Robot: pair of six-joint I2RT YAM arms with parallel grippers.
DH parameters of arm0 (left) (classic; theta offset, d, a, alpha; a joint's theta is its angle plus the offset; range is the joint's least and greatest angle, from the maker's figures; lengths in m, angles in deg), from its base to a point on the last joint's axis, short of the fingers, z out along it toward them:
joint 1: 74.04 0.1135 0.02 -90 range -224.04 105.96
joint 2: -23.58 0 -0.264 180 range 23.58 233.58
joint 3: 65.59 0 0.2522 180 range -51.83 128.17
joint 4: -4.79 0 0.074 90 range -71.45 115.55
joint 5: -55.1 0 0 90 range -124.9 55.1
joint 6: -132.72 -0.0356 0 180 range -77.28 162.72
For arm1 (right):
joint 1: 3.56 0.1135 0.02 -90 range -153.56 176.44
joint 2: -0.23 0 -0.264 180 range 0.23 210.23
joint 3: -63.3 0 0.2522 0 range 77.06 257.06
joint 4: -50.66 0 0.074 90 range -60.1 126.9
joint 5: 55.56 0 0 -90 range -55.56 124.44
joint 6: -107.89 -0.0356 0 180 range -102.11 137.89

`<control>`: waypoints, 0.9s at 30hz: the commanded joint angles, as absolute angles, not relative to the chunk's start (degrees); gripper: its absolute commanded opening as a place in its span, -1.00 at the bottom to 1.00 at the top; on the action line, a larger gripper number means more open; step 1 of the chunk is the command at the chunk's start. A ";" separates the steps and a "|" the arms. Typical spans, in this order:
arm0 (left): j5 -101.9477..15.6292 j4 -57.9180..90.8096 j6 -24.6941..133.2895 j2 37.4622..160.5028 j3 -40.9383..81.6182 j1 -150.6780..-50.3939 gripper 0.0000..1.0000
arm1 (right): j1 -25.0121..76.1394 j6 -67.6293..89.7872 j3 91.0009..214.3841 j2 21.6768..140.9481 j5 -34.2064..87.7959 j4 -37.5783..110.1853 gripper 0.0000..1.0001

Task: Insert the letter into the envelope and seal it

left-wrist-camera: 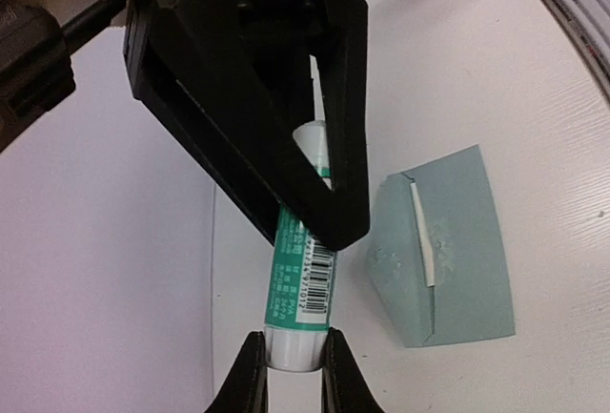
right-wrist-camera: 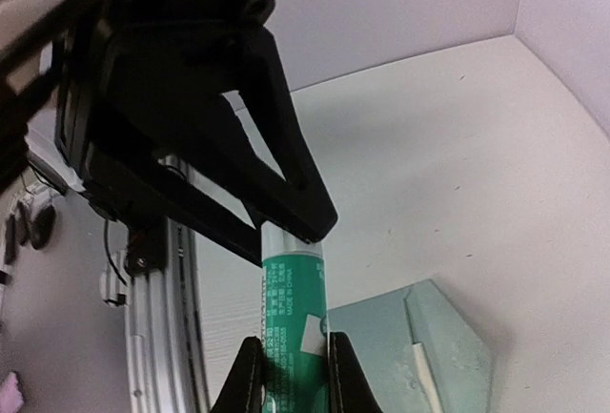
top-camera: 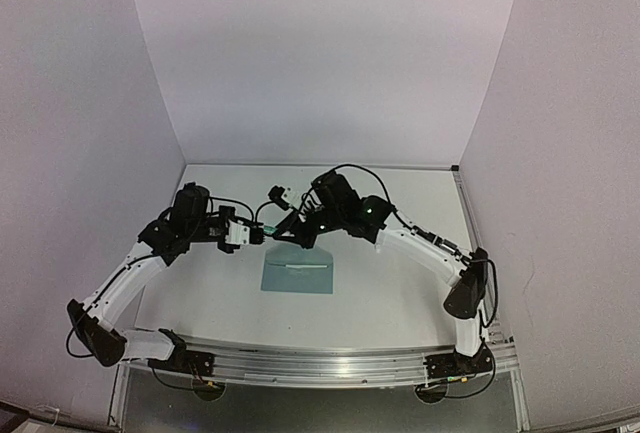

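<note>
Nearest the arm bases, the envelope (top-camera: 297, 271) lay flat on the white table (top-camera: 400, 293), flap side up, with a thin pale strip showing along the flap's edge. The letter was not visible as a separate sheet; it was probably inside the envelope. Just beyond and above the envelope, both arms met at a green-and-white glue stick (left-wrist-camera: 303, 279), held in the air between them. The left gripper (left-wrist-camera: 289, 361) pinched its white end, and the right gripper (right-wrist-camera: 291, 365) pinched the green barrel. Gripping the tube at both ends likely served to pull or twist the cap off, so glue could go on the flap for sealing. Plain pale walls stood behind.
</note>
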State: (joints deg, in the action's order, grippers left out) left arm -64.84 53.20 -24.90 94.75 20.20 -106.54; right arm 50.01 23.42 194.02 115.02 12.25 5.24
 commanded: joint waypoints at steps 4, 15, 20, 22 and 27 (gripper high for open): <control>-64.80 22.29 -43.61 86.63 5.80 -107.17 -1.00 | 45.53 1.02 195.89 119.59 0.22 16.61 -1.00; -67.22 5.47 -59.61 84.58 -6.32 -107.20 -0.94 | 43.03 -11.25 191.13 120.06 -2.60 27.66 -1.00; -60.36 8.84 -43.33 85.30 -1.15 -107.17 0.95 | 43.06 -6.60 187.49 115.92 1.26 27.94 -1.00; -56.28 15.96 -34.14 86.24 4.18 -107.13 0.99 | 43.09 -4.30 185.22 112.99 3.57 28.82 -1.00; -62.10 39.92 -9.00 90.73 20.85 -104.50 0.99 | 43.05 -1.47 173.50 105.27 3.12 46.09 -1.00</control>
State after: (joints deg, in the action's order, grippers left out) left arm -58.10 22.25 -33.33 88.61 7.44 -106.83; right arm 43.11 -4.84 181.06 115.14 1.53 28.62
